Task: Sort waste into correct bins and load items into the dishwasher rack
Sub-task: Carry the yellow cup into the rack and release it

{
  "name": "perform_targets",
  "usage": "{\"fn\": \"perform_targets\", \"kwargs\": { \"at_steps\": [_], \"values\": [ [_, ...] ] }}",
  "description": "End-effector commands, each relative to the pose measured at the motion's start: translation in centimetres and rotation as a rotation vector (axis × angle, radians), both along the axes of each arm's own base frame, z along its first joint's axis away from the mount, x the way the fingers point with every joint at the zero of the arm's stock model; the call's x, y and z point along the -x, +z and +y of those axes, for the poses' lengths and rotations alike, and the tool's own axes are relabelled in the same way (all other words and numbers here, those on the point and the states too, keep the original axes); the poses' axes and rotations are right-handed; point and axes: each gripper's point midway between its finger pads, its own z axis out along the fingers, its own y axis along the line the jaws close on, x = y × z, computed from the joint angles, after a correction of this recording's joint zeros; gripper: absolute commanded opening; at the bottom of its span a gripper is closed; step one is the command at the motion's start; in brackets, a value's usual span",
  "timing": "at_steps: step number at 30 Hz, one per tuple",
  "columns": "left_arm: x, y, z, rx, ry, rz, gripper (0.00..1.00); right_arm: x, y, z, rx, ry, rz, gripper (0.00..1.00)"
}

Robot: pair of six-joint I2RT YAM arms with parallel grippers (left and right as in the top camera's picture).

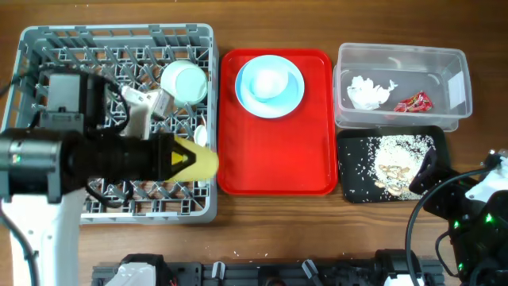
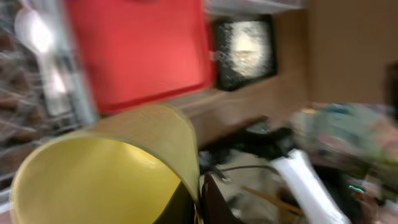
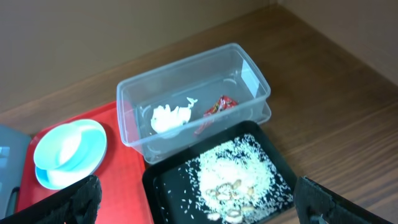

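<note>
- The left gripper [image 1: 187,159] is pinching the yellow cup [image 1: 198,160] by its wall. The cup lies on its side, mouth toward the left wrist camera, over the lower right part of the dishwasher rack [image 1: 48,40].
- Risk 1: the cup hangs close to the rack's right rim. Let go here, it could strike the rim and roll onto the red tray [image 1: 317,159] or the table.
- Risk 2: the upright pegs could catch it. Lowered sideways, it would likely wedge or sit tilted rather than settle mouth down.
- Risk 3: the white spoon [image 1: 201,133] lies in the rack just above the cup in the overhead frame. A careless descent could knock it through the grid.
- Risk 4: the left wrist view is blurred, so that camera gives little help for a fine placement.
- The light blue plate [image 1: 295,95] with the bowl [image 1: 270,81] on it sits at the top of the red tray, not yet loaded. Lifted as 1 stack, the bowl might slide off.
- The right gripper [image 3: 196,182] is spread wide and empty near the lower right corner of the black tray [image 1: 353,191]. A dip there could scatter the rice [image 1: 397,155].
- The napkin [image 1: 367,91] and the red wrapper [image 1: 413,102] lie in the clear tub [image 1: 456,59].
- I cannot find the fork.
</note>
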Motion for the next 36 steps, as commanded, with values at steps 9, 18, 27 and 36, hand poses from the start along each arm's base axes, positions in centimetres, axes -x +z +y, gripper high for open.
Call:
{"fn": "perform_targets", "kwargs": {
  "at_steps": [9,18,27,36],
  "values": [
    [-5.8,-16.7,6.0,0.608,0.123,0.348,0.04,0.0,-0.1,0.1,0.003,0.008,0.002,1.0],
    [-6.7,-18.6,10.3,0.652,0.288,0.342,1.0,0.0,-0.1,0.1,0.003,0.008,0.001,1.0],
    [-7.5,-13.2,12.7,0.631,0.401,0.242,1.0,0.0,-0.1,0.1,0.003,0.008,0.002,1.0],
    [-5.9,-7.1,11.9,0.442,0.408,0.079,1.0,0.0,-0.1,0.1,0.003,0.008,0.001,1.0]
  ]
}}
